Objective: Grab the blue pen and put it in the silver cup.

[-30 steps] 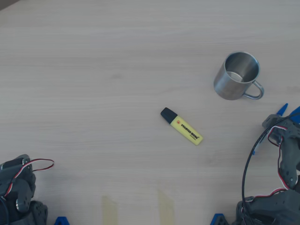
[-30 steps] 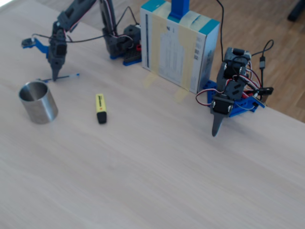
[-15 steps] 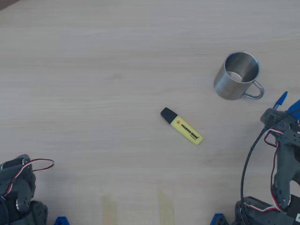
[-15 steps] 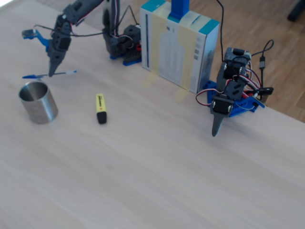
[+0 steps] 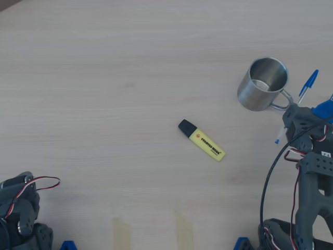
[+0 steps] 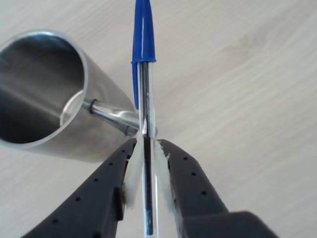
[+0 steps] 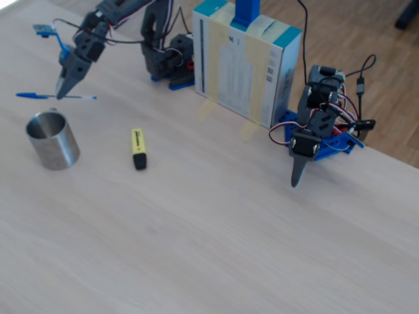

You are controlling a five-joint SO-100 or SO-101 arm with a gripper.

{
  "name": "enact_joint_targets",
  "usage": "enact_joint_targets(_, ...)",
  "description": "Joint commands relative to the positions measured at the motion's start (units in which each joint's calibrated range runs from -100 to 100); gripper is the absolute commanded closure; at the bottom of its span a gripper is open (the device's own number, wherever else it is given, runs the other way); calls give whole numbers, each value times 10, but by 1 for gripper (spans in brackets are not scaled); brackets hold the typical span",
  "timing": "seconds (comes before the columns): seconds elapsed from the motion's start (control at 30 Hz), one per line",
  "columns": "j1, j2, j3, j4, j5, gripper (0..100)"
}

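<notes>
Wrist view: my gripper [image 6: 147,168] had its jaws clenched on the blue pen [image 6: 144,74] at mid-barrel, the capped end projecting ahead of them, the pen lying near-horizontal clear of the table. The silver cup [image 6: 47,94] stood just ahead and left of the jaws, handle beneath the pen. I judged that lowering it flat risked striking rim or handle and tipping the cup.
</notes>
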Motion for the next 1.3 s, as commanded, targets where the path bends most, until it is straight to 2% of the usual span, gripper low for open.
enact_joint_targets(0.0, -6, -38, 27, -68, -1, 98)
enact_joint_targets(0.33, -8, -73, 90, -193, 0, 98)
enact_joint_targets(0.7, -57, -66, 99, -327, 3, 98)
enact_joint_targets(1.27, -88, -65, 204, -664, 5, 98)
